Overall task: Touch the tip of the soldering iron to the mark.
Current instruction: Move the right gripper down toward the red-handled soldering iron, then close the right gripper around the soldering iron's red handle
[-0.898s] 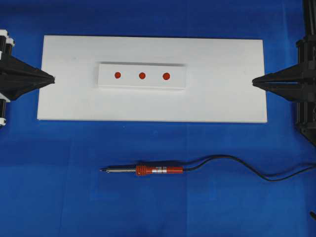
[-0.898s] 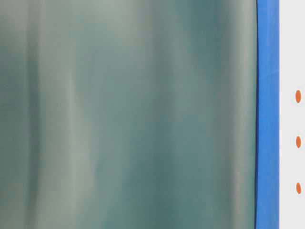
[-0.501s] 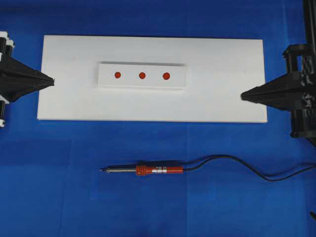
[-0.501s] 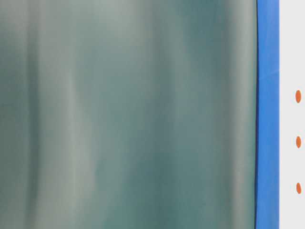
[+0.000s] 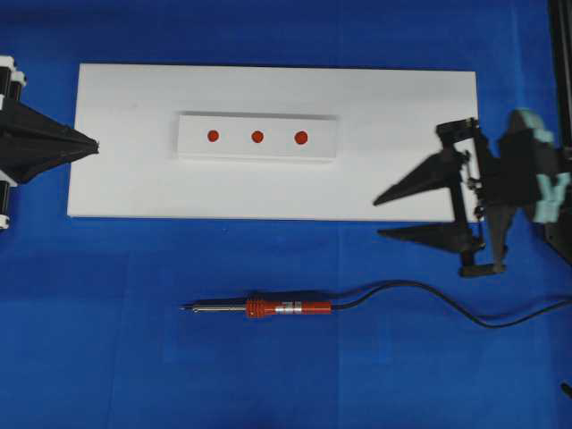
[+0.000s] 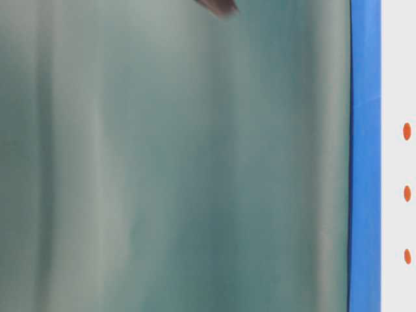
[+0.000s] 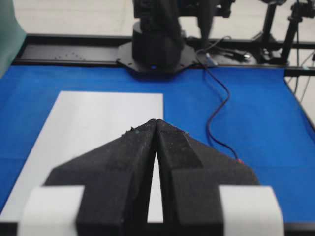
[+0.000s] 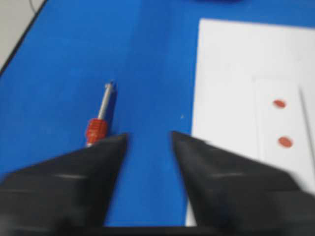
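Observation:
The soldering iron [image 5: 290, 308] lies on the blue mat in front of the white board [image 5: 402, 107], tip pointing left, black cord [image 5: 429, 299] running right. It also shows in the right wrist view [image 8: 96, 129], partly behind my left finger. The mark [image 5: 257, 137] is the centre red dot on the white block [image 5: 234, 149]; it also shows in the table-level view [image 6: 407, 193]. My right gripper [image 5: 378, 217] is open and empty, over the board's front right edge, apart from the iron's handle [image 8: 147, 135]. My left gripper [image 5: 96, 146] is shut and empty at the board's left edge [image 7: 156, 122].
Two outer red dots [image 5: 213, 136] [image 5: 301, 138] flank the mark. A blurred green-grey surface [image 6: 175, 169] fills most of the table-level view. The other arm's base [image 7: 156, 44] stands at the mat's far end.
My right gripper has moved left and toward the table's front, turned, and opened from shut. The left gripper, iron and block have not moved.

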Available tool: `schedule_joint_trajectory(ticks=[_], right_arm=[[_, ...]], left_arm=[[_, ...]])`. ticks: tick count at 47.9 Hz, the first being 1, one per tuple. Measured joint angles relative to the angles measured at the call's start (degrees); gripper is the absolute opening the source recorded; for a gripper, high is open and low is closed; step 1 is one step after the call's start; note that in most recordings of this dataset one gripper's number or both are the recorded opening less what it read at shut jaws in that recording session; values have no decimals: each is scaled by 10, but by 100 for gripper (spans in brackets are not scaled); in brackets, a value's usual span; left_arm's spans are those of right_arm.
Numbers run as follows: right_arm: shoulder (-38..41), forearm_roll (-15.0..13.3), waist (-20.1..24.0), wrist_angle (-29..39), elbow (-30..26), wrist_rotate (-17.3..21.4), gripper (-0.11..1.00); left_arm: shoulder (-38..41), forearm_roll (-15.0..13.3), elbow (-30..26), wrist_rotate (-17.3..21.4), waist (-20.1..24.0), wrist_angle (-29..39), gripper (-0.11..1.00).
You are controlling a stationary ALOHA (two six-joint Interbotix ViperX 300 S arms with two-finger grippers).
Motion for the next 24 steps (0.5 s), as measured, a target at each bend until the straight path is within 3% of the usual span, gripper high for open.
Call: schedule_joint_trajectory(ticks=[4, 7, 12, 24], right_arm=[[45, 0, 3, 11, -22, 15, 83], [78, 0, 6, 27, -42, 24, 92], [134, 1, 12, 60, -83, 29, 88], [269, 1, 25, 125, -176, 47, 89]], left_arm=[[0, 0, 2, 0, 0, 0, 0], [0, -1, 3, 0, 0, 2, 0], [0, 0, 3, 0, 1, 2, 0], [0, 0, 4, 0, 1, 2, 0]])
